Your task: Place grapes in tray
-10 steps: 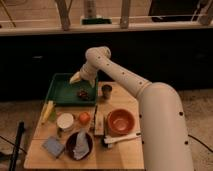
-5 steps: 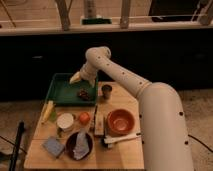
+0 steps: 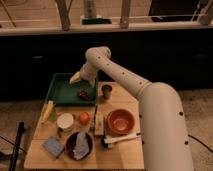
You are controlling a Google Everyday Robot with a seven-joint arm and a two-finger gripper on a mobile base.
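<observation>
The grapes (image 3: 84, 93), a small dark reddish-purple cluster, lie inside the green tray (image 3: 62, 93) near its right side. The tray sits at the back left of the wooden table. My gripper (image 3: 76, 78) hangs over the tray's back part, above and a little left of the grapes, at the end of the white arm that reaches in from the right. It holds nothing that I can see.
A small dark cup (image 3: 106, 91) stands right of the tray. In front are an orange fruit (image 3: 84, 118), a white cup (image 3: 65, 121), an orange-brown bowl (image 3: 121, 121), a dark bowl with a cloth (image 3: 79, 145), a blue sponge (image 3: 53, 147) and a yellow corn cob (image 3: 47, 110).
</observation>
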